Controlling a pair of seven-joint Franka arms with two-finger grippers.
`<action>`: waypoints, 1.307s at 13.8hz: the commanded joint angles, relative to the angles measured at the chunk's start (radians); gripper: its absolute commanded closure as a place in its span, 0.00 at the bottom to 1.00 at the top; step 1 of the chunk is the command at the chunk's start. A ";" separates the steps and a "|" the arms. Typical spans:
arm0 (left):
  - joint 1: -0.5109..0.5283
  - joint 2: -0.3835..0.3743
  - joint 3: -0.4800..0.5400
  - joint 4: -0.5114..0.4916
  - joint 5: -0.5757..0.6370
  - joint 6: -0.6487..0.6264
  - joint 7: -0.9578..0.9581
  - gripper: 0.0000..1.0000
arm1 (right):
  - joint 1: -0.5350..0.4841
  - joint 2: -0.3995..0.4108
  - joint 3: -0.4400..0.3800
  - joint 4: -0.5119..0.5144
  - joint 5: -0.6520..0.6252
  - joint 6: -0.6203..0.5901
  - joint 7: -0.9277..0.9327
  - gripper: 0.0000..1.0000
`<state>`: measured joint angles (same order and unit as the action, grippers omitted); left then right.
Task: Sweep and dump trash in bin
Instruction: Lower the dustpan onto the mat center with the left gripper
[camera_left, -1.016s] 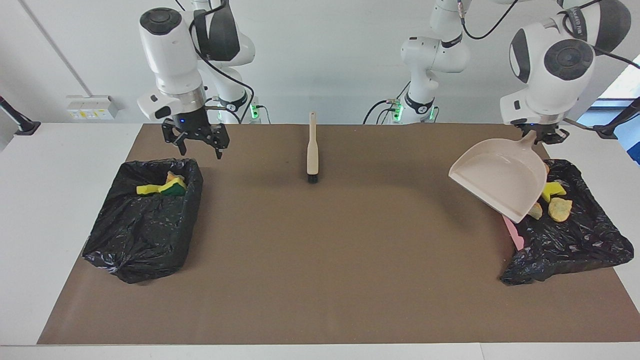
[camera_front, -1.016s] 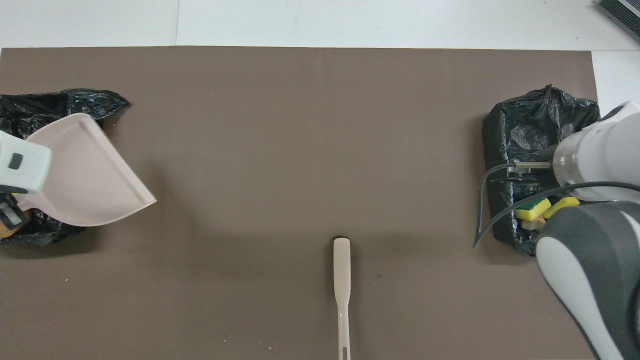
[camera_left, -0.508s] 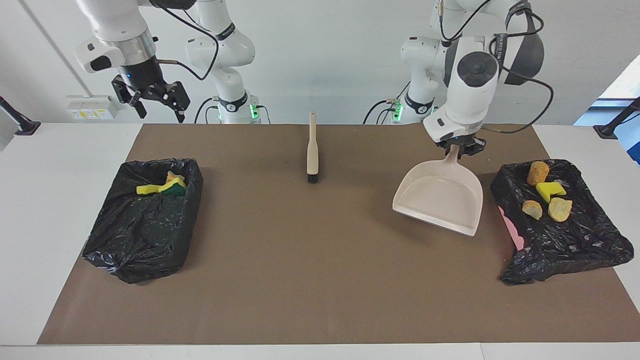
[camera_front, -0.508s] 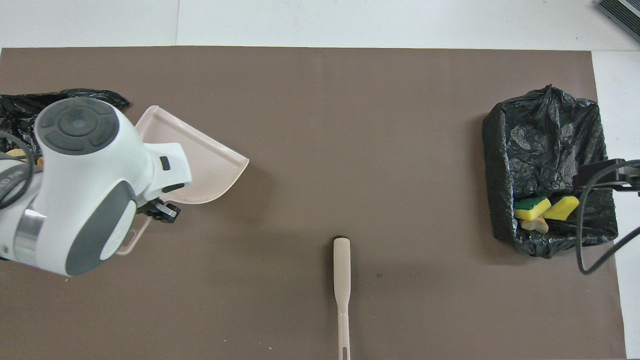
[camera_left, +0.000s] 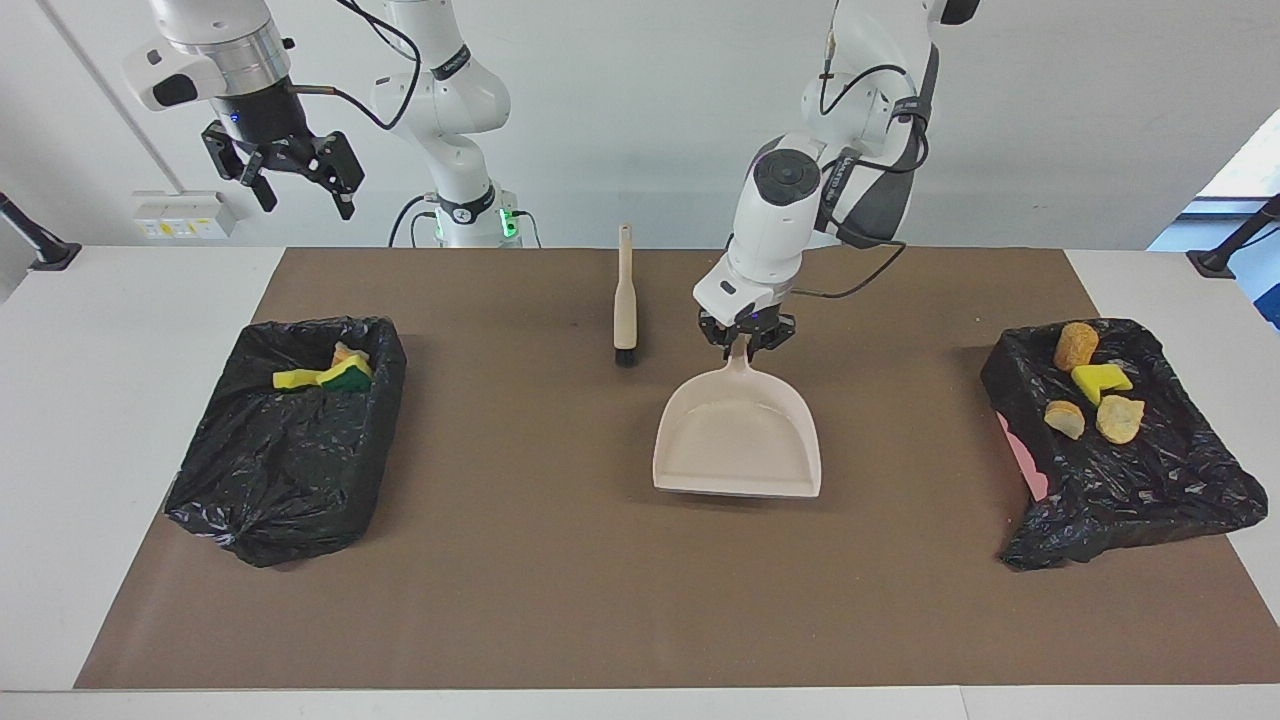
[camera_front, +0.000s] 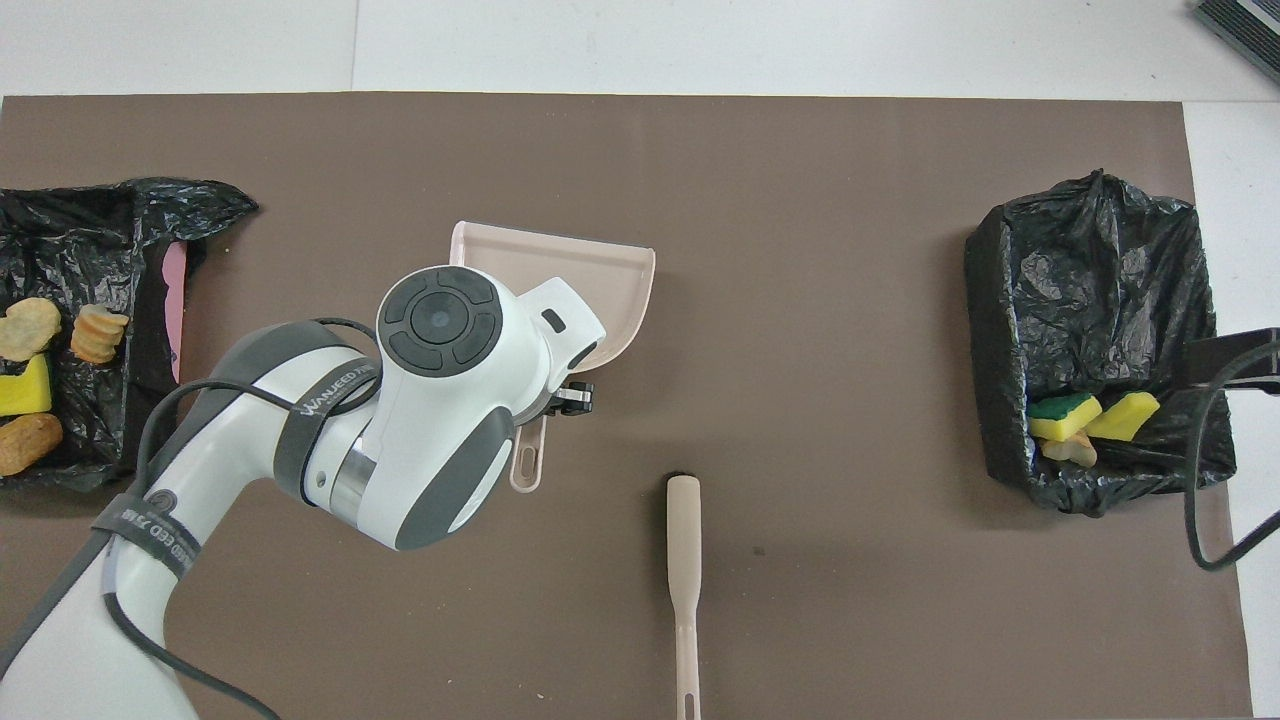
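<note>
My left gripper (camera_left: 745, 343) is shut on the handle of the pale pink dustpan (camera_left: 737, 440). The pan is level and empty, low over the middle of the brown mat (camera_left: 560, 560), beside the brush; it also shows in the overhead view (camera_front: 585, 270). The trash lies in two black bag-lined bins. An orange-brown lump (camera_left: 1075, 345), a yellow piece (camera_left: 1100, 380) and beige chunks (camera_left: 1119, 418) are in the bin (camera_left: 1140, 495) at the left arm's end. Yellow-green sponge pieces (camera_left: 340, 375) are in the bin (camera_left: 280, 480) at the right arm's end. My right gripper (camera_left: 300, 190) is open and empty, raised high near that bin.
A beige brush (camera_left: 624, 300) lies on the mat near the robots, bristle end away from them; it also shows in the overhead view (camera_front: 684, 560). A pink strip (camera_left: 1025, 465) shows at the side of the bin at the left arm's end.
My left arm carried the dustpan from over the bin at its end to the middle of the mat and levelled it. My right gripper rose from beside its bin.
</note>
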<state>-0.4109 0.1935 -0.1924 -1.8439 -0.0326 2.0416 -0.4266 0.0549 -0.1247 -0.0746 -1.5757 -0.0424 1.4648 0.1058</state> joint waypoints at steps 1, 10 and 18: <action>-0.018 0.114 -0.018 0.156 -0.033 0.006 -0.044 1.00 | -0.017 -0.012 0.003 -0.004 0.021 -0.020 -0.026 0.00; -0.100 0.472 -0.041 0.540 0.005 0.034 -0.238 1.00 | -0.010 -0.012 0.007 -0.003 0.022 -0.017 -0.029 0.00; -0.069 0.471 -0.033 0.523 0.026 0.016 -0.230 1.00 | -0.010 -0.012 0.007 -0.003 0.022 -0.017 -0.029 0.00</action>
<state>-0.4975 0.6554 -0.2269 -1.3377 -0.0288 2.0799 -0.6407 0.0561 -0.1248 -0.0719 -1.5757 -0.0420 1.4603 0.1058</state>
